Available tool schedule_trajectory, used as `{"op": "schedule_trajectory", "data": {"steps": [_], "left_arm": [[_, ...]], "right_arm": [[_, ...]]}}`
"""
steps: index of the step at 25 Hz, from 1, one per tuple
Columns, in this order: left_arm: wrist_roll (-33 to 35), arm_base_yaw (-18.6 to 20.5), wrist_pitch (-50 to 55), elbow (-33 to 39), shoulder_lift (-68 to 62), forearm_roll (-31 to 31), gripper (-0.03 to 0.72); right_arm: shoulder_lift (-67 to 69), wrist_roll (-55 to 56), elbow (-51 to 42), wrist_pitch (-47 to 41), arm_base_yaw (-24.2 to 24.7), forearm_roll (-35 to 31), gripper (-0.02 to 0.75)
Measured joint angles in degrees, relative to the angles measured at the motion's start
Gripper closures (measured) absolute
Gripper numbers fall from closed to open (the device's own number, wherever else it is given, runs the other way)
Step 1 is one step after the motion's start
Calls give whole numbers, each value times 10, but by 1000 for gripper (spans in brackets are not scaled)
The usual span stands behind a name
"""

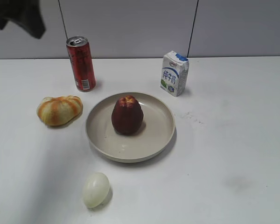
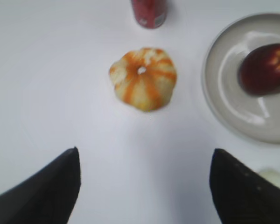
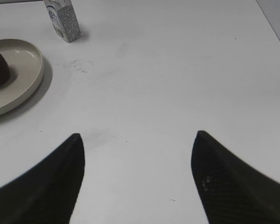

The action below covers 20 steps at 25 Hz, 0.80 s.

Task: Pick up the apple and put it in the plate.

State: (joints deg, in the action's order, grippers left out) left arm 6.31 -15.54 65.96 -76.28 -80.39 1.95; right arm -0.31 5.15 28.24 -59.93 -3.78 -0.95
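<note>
Left wrist view: our left claw (image 2: 144,186) gapes empty; apple (image 2: 265,69) stands upright in plate (image 2: 214,88), at 2 o'clock. Right claw (image 3: 137,179) open, empty.

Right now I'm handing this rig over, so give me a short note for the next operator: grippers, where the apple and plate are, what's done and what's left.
Left gripper: open, empty, above the table short of the bread roll.
Right gripper: open, empty, over bare table to the right of the plate.
Apple: sitting upright inside the plate, a little back of centre, with nothing gripping it.
Done: the apple is in the plate.
Left: nothing on the task itself; both arms are clear of the dish. The egg, can and milk carton stand outside the plate.
</note>
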Motion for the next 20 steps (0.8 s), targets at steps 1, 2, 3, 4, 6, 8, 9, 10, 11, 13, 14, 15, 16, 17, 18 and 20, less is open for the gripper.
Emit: {"op": "schedule_trajectory", "data": {"steps": [1, 2, 3, 4, 6, 8, 9, 10, 11, 13, 14, 15, 16, 17, 18, 20], "left_arm": [[0, 16, -8, 34, 33, 1, 36], [0, 31, -14, 69, 63, 1, 41], [0, 51, -21, 117, 106, 2, 48], [0, 64, -27, 158, 137, 3, 54], [0, 88, -35, 230, 219, 4, 63], [0, 100, -36, 292, 300, 0, 68], [0, 101, -34, 321, 346, -2, 69], [0, 102, -34, 342, 385, -3, 71], [0, 104, -34, 367, 431, -5, 71], [0, 104, -38, 395, 526, -6, 74], [0, 104, -39, 405, 562, -6, 75], [0, 104, -41, 413, 604, -6, 76], [0, 104, -43, 419, 644, -6, 80], [0, 104, -45, 427, 681, -8, 85], [0, 104, -48, 436, 710, -12, 93], [0, 104, -58, 454, 768, -20, 100]], "right_arm": [[0, 0, 0, 0, 0, 0, 167], [0, 0, 0, 0, 0, 0, 167], [0, 0, 0, 0, 0, 0, 167], [0, 0, 0, 0, 0, 0, 167], [0, 0, 0, 0, 0, 0, 167], [0, 0, 0, 0, 0, 0, 167], [0, 0, 0, 0, 0, 0, 167], [0, 0, 0, 0, 0, 0, 167], [0, 0, 0, 0, 0, 0, 167], [0, 0, 0, 0, 0, 0, 167], [0, 0, 0, 0, 0, 0, 167], [0, 0, 0, 0, 0, 0, 167], [0, 0, 0, 0, 0, 0, 167], [0, 0, 0, 0, 0, 0, 167], [0, 0, 0, 0, 0, 0, 167], [0, 0, 0, 0, 0, 0, 167]]}}
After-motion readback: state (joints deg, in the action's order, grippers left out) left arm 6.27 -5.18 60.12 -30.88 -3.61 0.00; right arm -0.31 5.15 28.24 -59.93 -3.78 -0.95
